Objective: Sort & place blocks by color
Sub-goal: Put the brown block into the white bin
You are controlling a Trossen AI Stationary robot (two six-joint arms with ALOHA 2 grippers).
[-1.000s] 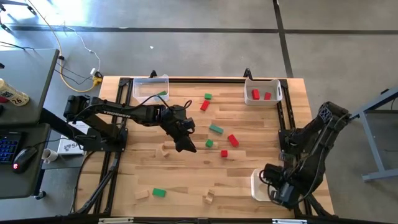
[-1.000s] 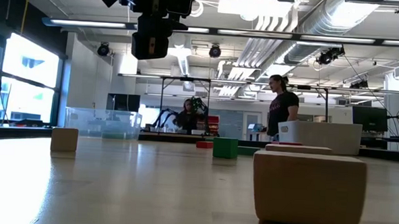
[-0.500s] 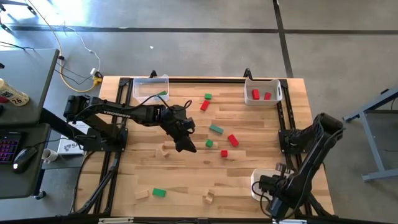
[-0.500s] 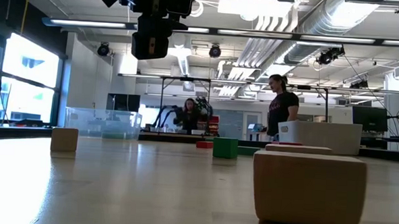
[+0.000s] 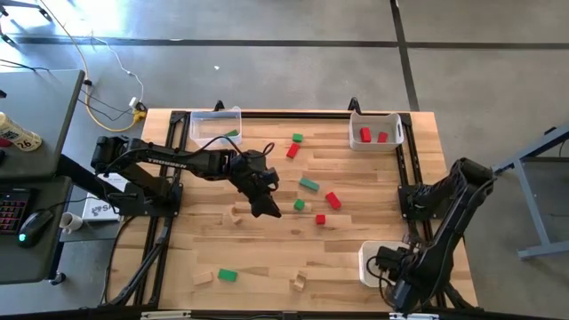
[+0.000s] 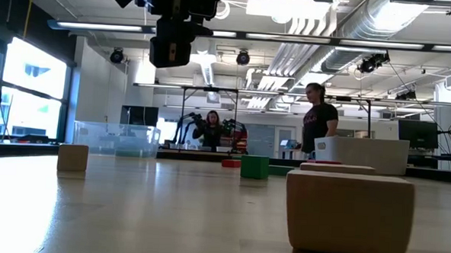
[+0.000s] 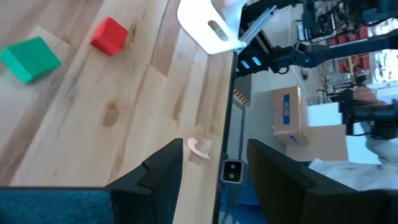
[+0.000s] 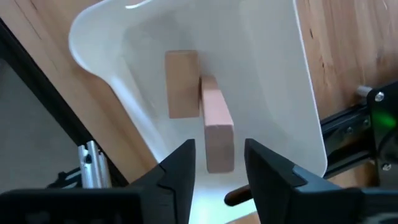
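Note:
Red, green and plain wooden blocks lie scattered on the table, among them a green one point(image 5: 308, 184), a red one point(image 5: 332, 200) and a plain one point(image 5: 236, 214). My left gripper point(image 5: 267, 210) hangs open above the table's middle, nothing between its fingers point(image 7: 168, 165). My right gripper point(image 5: 396, 277) points down, open, over the white bin point(image 5: 366, 262) at the near right. Two plain blocks are in that bin: one point(image 8: 182, 84) lies on its floor, the other point(image 8: 216, 134) shows between my fingers, apart from both.
A clear bin point(image 5: 216, 124) at the far left holds a green block point(image 5: 231, 133). A white bin point(image 5: 375, 132) at the far right holds two red blocks. More blocks lie by the near edge point(image 5: 228, 276). People stand in the room beyond the table point(image 6: 317, 119).
My right arm has swung and sunk a little, bringing its gripper lower over the near-right bin and slightly toward the table's near edge.

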